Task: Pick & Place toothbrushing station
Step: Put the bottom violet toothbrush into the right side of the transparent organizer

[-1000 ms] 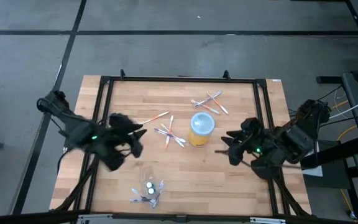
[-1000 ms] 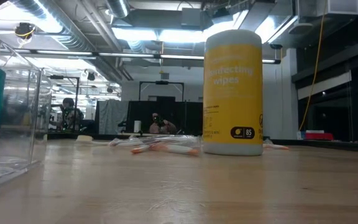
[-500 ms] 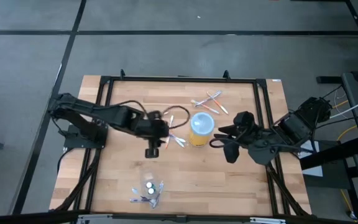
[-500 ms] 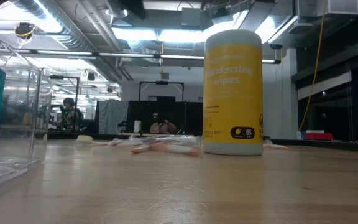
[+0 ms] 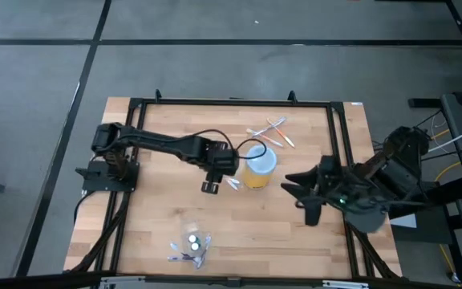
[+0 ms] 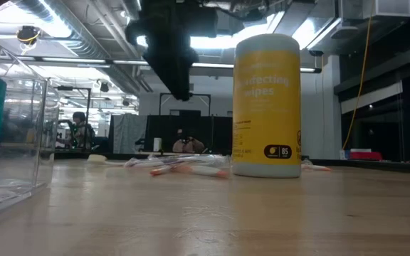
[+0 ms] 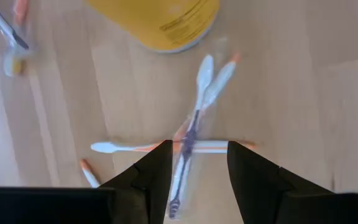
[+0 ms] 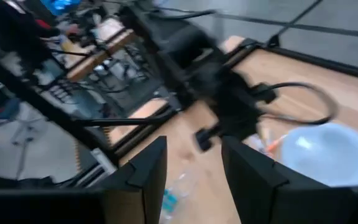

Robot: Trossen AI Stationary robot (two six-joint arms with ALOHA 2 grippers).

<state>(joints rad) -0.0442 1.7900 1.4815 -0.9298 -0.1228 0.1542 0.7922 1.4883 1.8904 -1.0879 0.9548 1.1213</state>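
A yellow cup with a pale-blue top stands upright mid-table; in the low view it reads as a wipes canister. A crossed pile of thin white and pink toothbrushes lies flat on the wood beside it. More toothbrushes lie toward the far edge. A clear box with small teal tubes lies near the front edge. My left gripper is open and empty, above the crossed pile, clear of the table in the low view. My right gripper is open and empty, right of the cup.
A black frame borders the wooden table. A clear box with something teal inside shows at the left of the low view. Bare wood lies between the cup and the box. My left arm reaches across the table's left half.
My left gripper has swung from the table's left side toward the right and now hangs over the crossed toothbrushes beside the cup. My right gripper went toward the cup, then drew back a little toward the near right. The cup, toothbrushes and box have stayed in place.
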